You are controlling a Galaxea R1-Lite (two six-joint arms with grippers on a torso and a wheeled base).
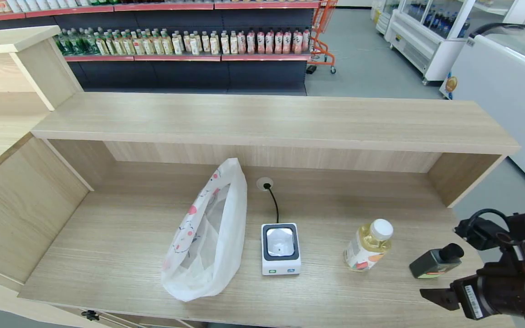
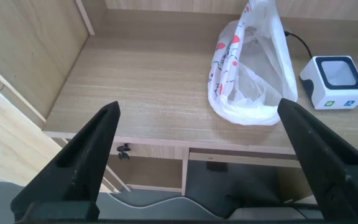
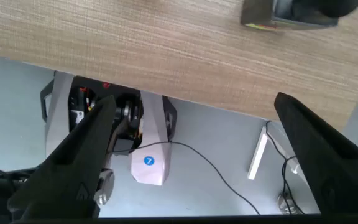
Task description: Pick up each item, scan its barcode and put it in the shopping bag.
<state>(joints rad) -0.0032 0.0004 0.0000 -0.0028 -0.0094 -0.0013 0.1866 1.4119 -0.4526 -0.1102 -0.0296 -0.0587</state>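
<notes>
Right pincer [image 3: 194, 102]: wide, empty, hangs off the near edge of the bench [image 1: 107, 255] at its right end. Small dark bottle [image 1: 434, 263] lies on its side just ahead of it, long axis across the bench, black cap to the right. The right arm is clearly nearer.

Yellow drink bottle [image 1: 368, 246] stands between the dark bottle and the scanner [image 1: 280, 248]. Shopping bag [image 1: 208, 232] is left of the scanner, mouth open.

Left pincer [image 2: 197, 107]: wide, empty, off the near edge.

Bench is pale wood-grain. Shop shelves [image 1: 185, 43] behind.
</notes>
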